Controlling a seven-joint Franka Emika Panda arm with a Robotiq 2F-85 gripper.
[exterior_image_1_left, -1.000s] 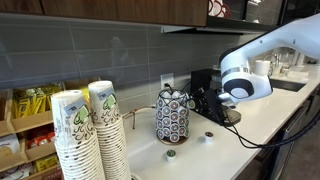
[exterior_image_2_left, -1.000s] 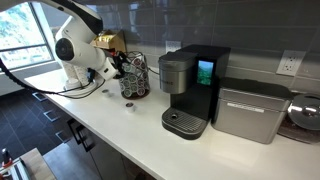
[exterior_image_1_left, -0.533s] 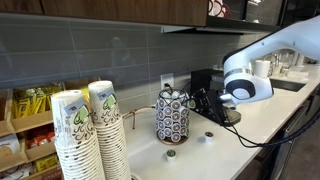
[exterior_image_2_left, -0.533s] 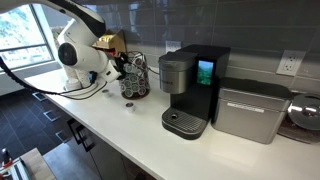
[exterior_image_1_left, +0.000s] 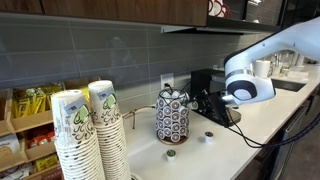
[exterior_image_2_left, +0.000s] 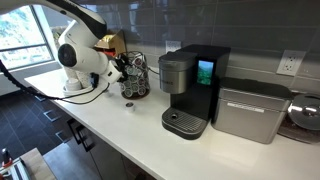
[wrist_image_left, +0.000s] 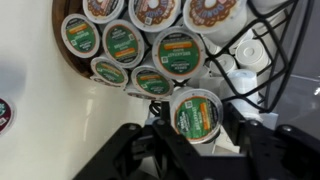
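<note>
My gripper (wrist_image_left: 196, 128) is shut on a coffee pod (wrist_image_left: 195, 114) with a green and orange lid, held between the two black fingers. It is just in front of a wire pod carousel (wrist_image_left: 150, 45) that holds several more pods with green and orange lids. In both exterior views the carousel (exterior_image_1_left: 171, 116) (exterior_image_2_left: 133, 76) stands on the white counter and the gripper (exterior_image_1_left: 203, 103) (exterior_image_2_left: 118, 68) is close beside it. One loose pod (exterior_image_1_left: 170, 154) lies on the counter in front of the carousel, and another (exterior_image_1_left: 209, 135) lies near the gripper.
A black coffee machine (exterior_image_2_left: 190, 88) stands next to the carousel, with a silver appliance (exterior_image_2_left: 250, 110) beyond it. Stacks of paper cups (exterior_image_1_left: 88, 135) stand close to the camera. A shelf of snack boxes (exterior_image_1_left: 28, 125) is against the tiled wall. A loose pod (exterior_image_2_left: 129, 107) lies on the counter.
The arm has moved only slightly beside the carousel, with the pod still held in the fingers.
</note>
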